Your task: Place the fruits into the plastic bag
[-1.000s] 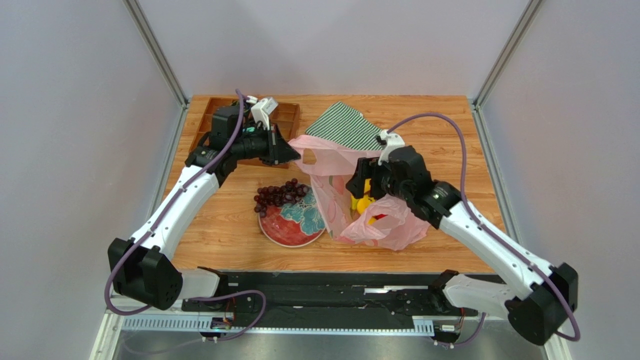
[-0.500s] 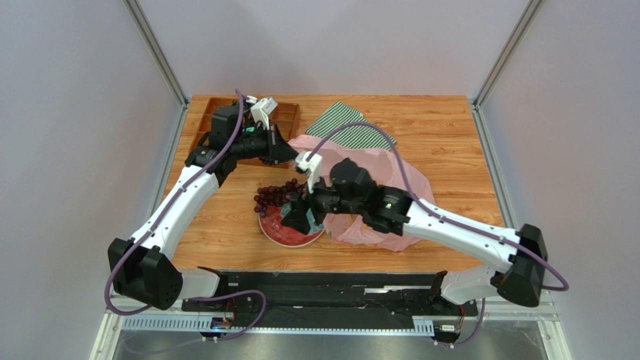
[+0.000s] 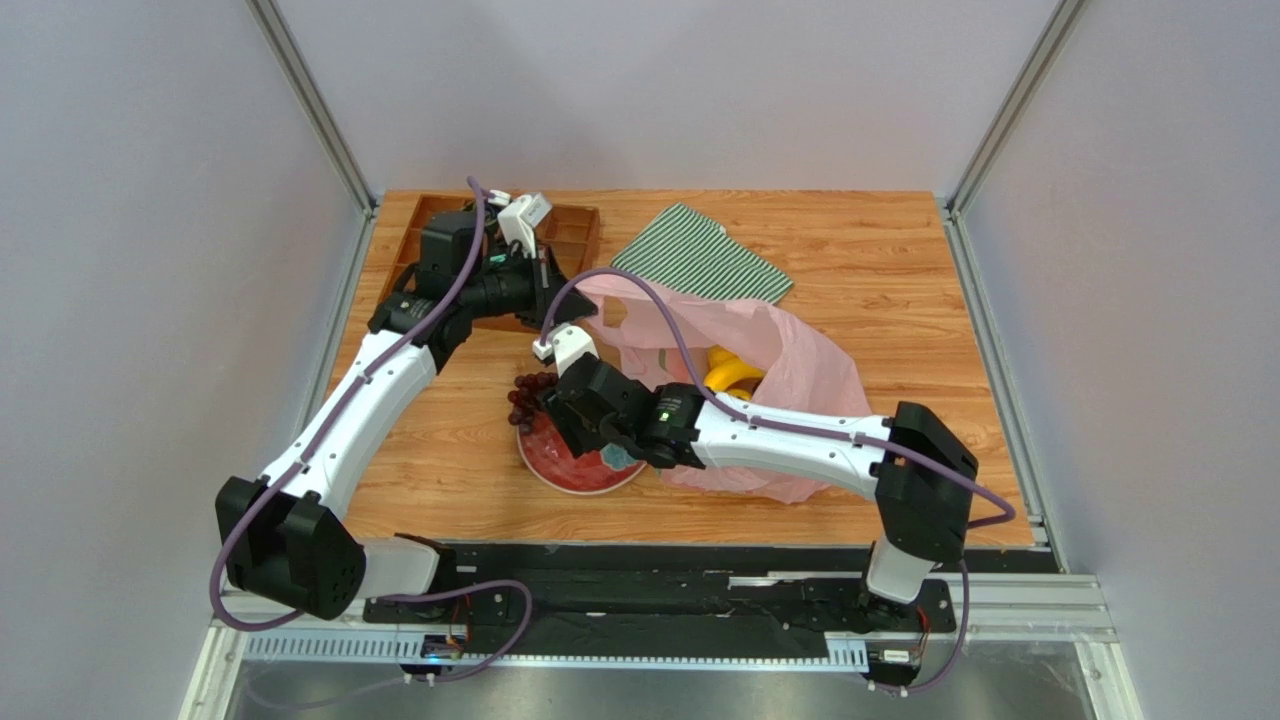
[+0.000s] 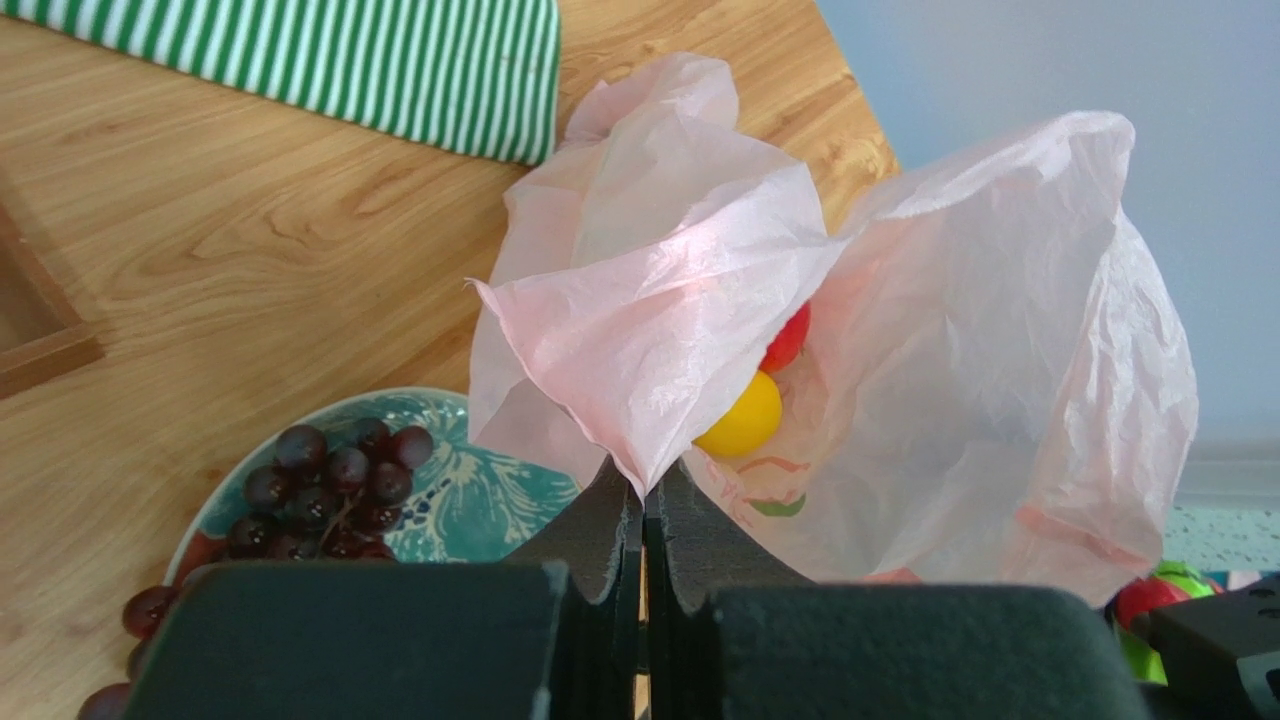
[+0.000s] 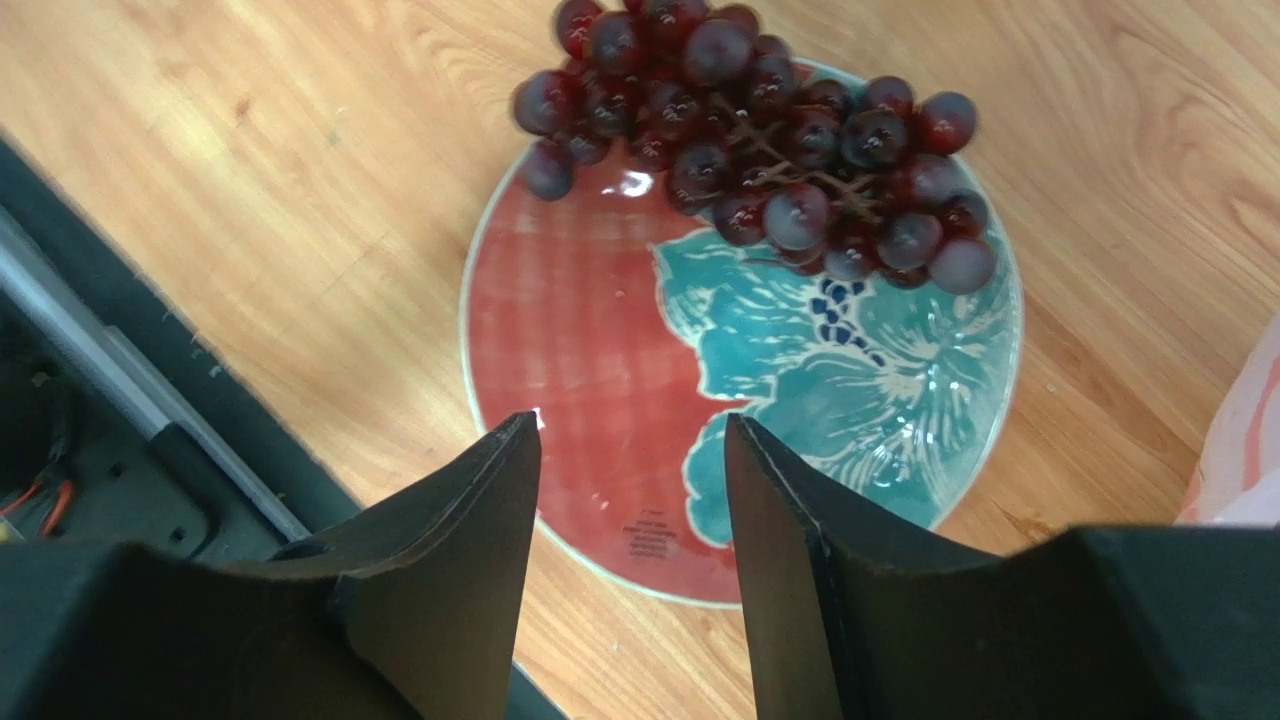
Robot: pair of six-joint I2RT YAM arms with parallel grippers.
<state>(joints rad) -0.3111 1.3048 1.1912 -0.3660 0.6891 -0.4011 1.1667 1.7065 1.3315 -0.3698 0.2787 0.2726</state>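
Note:
A dark purple grape bunch (image 5: 751,135) lies on the far side of the red and teal plate (image 5: 601,360), partly over its rim (image 3: 529,393). My right gripper (image 5: 631,428) hovers open over the plate's red near part, with nothing between its fingers. The pink plastic bag (image 3: 789,383) lies to the right of the plate. My left gripper (image 4: 646,488) is shut on a fold of the bag's (image 4: 902,345) rim and holds it up. Inside the bag I see a yellow fruit (image 4: 747,420), a red fruit (image 4: 789,338) and a banana (image 3: 732,371).
A green-and-white striped cloth (image 3: 699,258) lies at the back behind the bag. A wooden tray (image 3: 568,233) sits at the back left, behind my left gripper (image 3: 579,308). The table's near edge and a black rail run just below the plate (image 3: 579,468).
My right arm has swung left from the bag's mouth to above the plate, and its jaws have narrowed somewhat. The left gripper has kept its hold on the bag.

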